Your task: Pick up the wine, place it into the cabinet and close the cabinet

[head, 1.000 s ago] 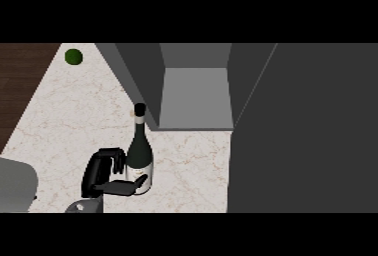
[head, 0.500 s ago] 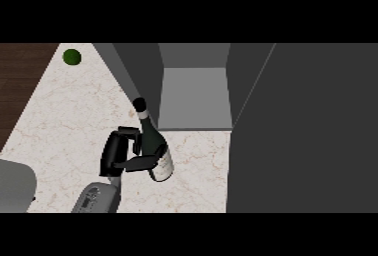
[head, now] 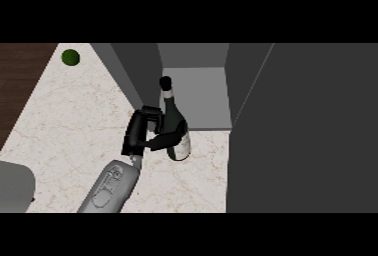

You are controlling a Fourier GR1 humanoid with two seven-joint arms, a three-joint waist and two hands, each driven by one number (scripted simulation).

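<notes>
One hand [head: 142, 134], the left, has its fingers curled round the wine bottle [head: 173, 125], holding it tilted over the marble tabletop [head: 66, 115] right at the mouth of the open cabinet [head: 193, 95]. Far back lies a green lime [head: 70, 57].

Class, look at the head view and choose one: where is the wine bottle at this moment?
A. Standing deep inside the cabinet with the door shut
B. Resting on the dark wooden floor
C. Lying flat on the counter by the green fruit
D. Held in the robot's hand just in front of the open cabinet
D: the left hand curls round the wine bottle, whose neck reaches the open cabinet.
</notes>
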